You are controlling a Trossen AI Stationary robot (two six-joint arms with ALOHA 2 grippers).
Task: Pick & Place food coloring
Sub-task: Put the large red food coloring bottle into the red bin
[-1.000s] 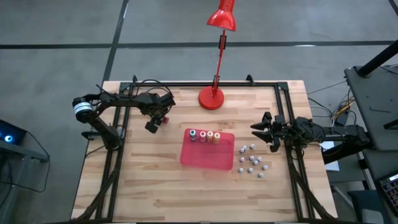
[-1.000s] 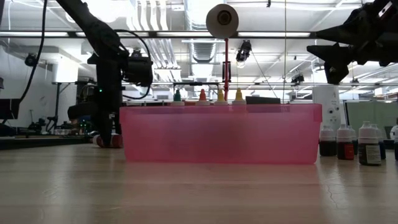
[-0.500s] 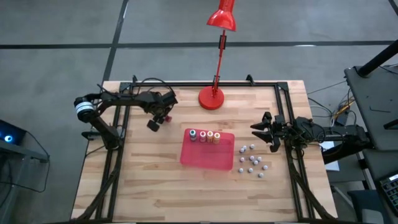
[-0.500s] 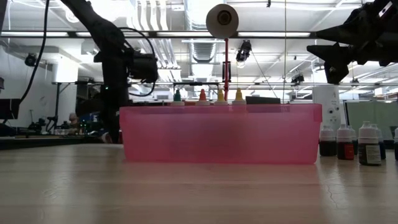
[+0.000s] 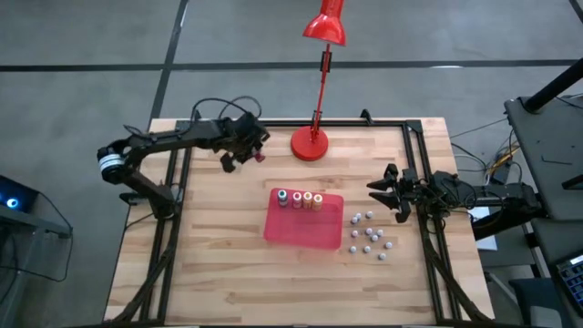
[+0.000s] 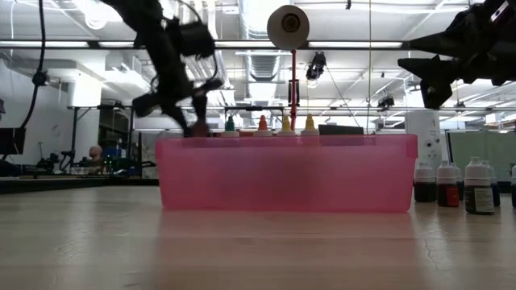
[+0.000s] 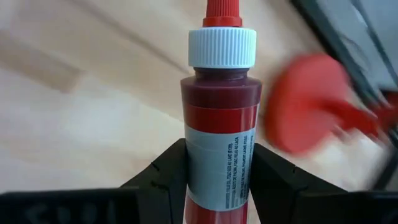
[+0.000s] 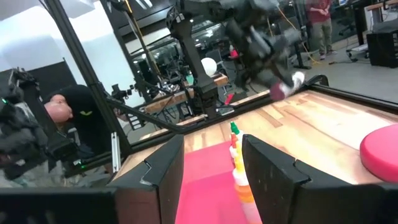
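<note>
My left gripper (image 5: 246, 151) is shut on a small food coloring bottle (image 7: 221, 124) with dark red liquid, a white collar and a red tip. It holds the bottle in the air over the table's far left part, near the lamp base. The red tray (image 5: 303, 230) lies mid-table. Several tiny bottles with coloured caps (image 5: 301, 198) stand along its far wall, and their tips also show in the low view (image 6: 270, 123). My right gripper (image 5: 387, 193) is open and empty, raised right of the tray. My left gripper pinches the bottle's labelled body (image 7: 219, 186) between its two fingers (image 7: 163, 177), one on each side. The cap end sticks out past the fingertips. The bottle is lifted clear of the table.
A red desk lamp stands with its round base (image 5: 310, 144) at the table's far middle, close to my left gripper. Several small white-capped dark bottles (image 5: 369, 237) stand right of the tray. A dark frame (image 5: 301, 123) runs along the table's edges.
My left gripper has risen off the table with the red bottle and swung toward the far edge and the right, nearer the lamp base, turning as it went. The bottle lay on its side on the table a second ago and is now lifted clear.
</note>
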